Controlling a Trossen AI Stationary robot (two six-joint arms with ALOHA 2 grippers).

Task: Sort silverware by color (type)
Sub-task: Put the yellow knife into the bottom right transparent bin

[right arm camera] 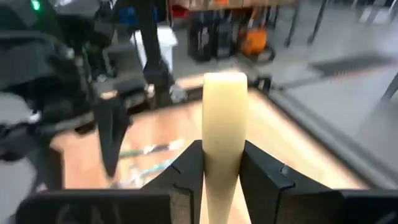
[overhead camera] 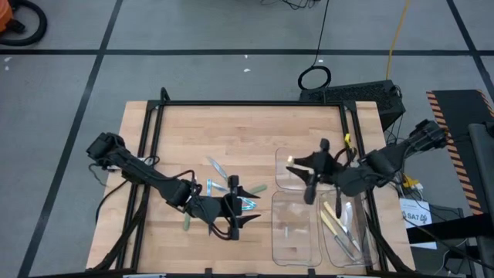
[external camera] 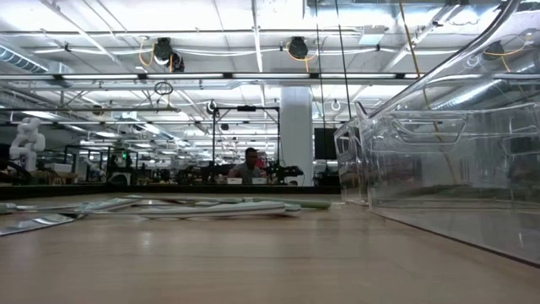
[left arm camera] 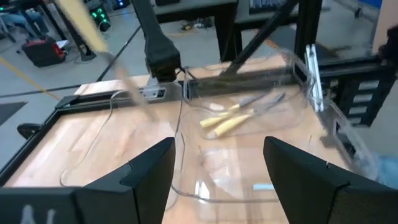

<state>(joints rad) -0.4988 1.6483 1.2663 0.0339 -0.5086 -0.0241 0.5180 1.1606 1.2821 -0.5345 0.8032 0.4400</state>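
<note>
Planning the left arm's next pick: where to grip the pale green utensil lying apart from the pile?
Take the pale green utensil by its handle, from straight above, fingers across its narrow width: it lies flat on the table, seemingly touching nothing else.

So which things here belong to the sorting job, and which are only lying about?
Belong to the job:
- loose silverware on the table
- yellow-handled utensil in the right gripper
- yellow-handled pieces already in a tray
- clear trays
- left gripper, open

Lying about:
- cable loop on the floor
</note>
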